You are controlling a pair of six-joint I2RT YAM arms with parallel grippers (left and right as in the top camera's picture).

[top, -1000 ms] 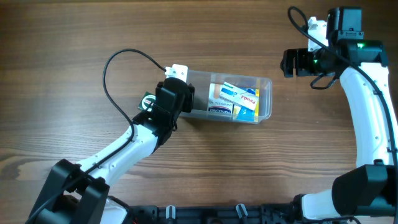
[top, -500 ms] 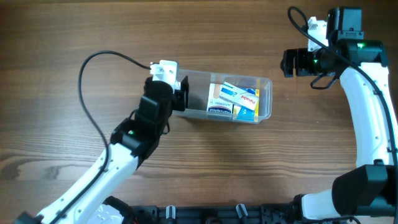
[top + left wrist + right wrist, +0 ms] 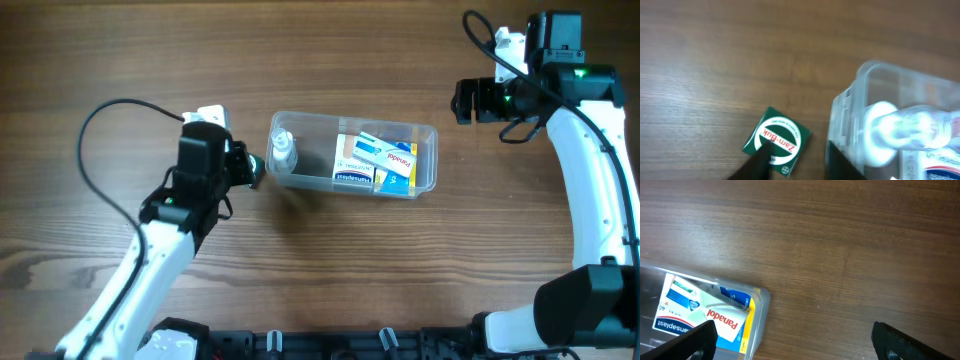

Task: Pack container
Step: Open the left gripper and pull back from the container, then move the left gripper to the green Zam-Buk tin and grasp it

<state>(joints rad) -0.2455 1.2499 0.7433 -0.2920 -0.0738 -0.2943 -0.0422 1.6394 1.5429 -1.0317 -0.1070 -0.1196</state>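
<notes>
The container [image 3: 425,135] is a clear tub in the middle of the table, and its corner [image 3: 759,325] shows in the right wrist view. Small boxes fill its right half, among them a Panadol box [image 3: 400,160]. A clear spray bottle [image 3: 284,152] lies in its left end, blurred in the left wrist view [image 3: 905,132]. My left gripper [image 3: 247,168] hovers just left of the tub, its jaws apart [image 3: 797,152] over a green Zam-Buk box [image 3: 777,140] on the table. My right gripper [image 3: 465,100] is open wide, up and right of the tub.
The left arm's black cable [image 3: 110,110] loops over the wood at the left. Bare table lies between the tub and the right gripper [image 3: 802,347].
My left arm has drawn back to the left from the tub's left end. The spray bottle now lies uncovered inside the tub. The right arm has not moved.
</notes>
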